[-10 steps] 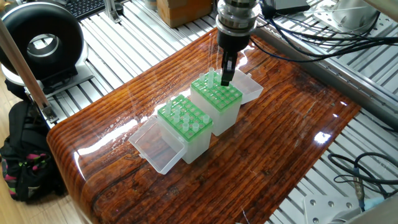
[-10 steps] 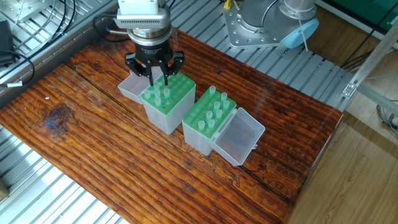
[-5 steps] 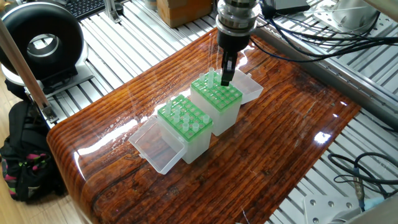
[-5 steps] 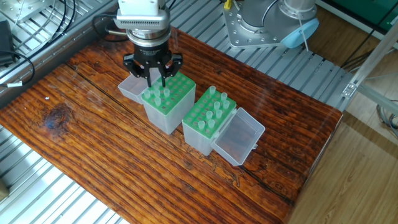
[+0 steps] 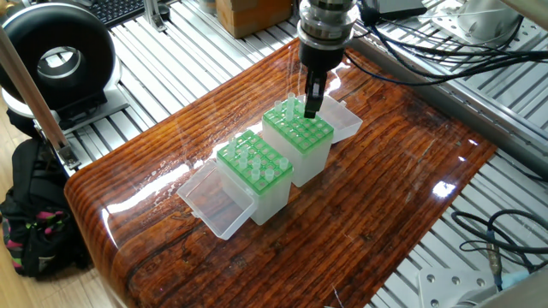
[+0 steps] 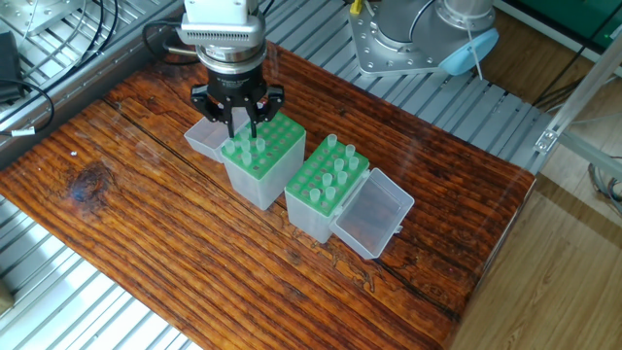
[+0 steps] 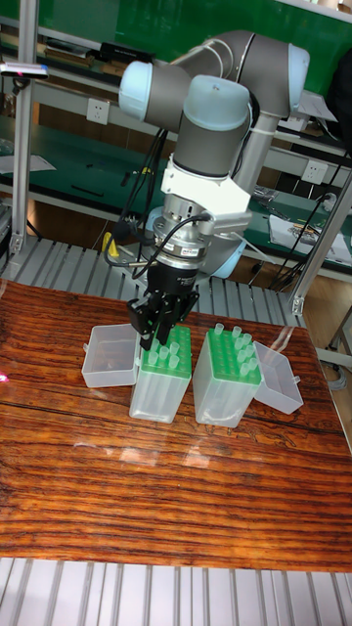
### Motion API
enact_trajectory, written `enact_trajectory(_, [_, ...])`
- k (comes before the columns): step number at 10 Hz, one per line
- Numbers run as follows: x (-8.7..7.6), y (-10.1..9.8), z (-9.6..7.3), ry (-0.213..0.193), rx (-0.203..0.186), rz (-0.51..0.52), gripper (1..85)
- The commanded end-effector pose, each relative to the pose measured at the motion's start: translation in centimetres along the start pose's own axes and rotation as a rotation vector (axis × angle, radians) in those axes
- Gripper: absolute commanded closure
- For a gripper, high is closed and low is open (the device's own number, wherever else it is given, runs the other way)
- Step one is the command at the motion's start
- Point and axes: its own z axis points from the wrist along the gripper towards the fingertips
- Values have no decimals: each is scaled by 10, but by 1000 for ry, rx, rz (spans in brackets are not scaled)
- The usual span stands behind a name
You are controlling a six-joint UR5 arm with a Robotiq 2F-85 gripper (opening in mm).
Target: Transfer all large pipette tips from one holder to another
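The large pipette tips [image 6: 335,165] stand upright in two green-topped holders on the tabletop [image 6: 146,243]. Most sit in the holder away from the pincer [image 6: 328,190], its green grid showing many whitish cones; in the other fixed view this box lies to the right of the pincer and slightly nearer the camera. A few more tips [image 6: 248,151] stand in the holder under the pincer [image 6: 260,160], mainly along the side nearer the camera, just below and in front of the fingers.

The pincer [image 6: 242,122] hangs straight down over the far edge of that nearer holder, its dark fingers [image 7: 150,328] reaching to about the level of the green grid. The jaws stand only narrowly apart. No tip is caught between them: one fixed view [image 5: 312,103] shows the gap between the fingertips empty.

Each holder has a clear hinged lid lying open flat on the tabletop: one lid [image 6: 204,139] just behind and beside the pincer, the other lid [image 6: 374,219] on the far side of the second holder, well apart from the pincer. The two holders stand side by side, close, with a small gap between them.
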Motion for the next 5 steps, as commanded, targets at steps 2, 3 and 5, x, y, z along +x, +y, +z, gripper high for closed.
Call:
enact_trajectory(2, [-5, 3, 1, -13, -10, 0, 503])
enact_trajectory(3, [-7, 4, 1, -16, -14, 1, 507])
enact_trajectory(5, [-8, 2, 1, -20, -4, -1, 527])
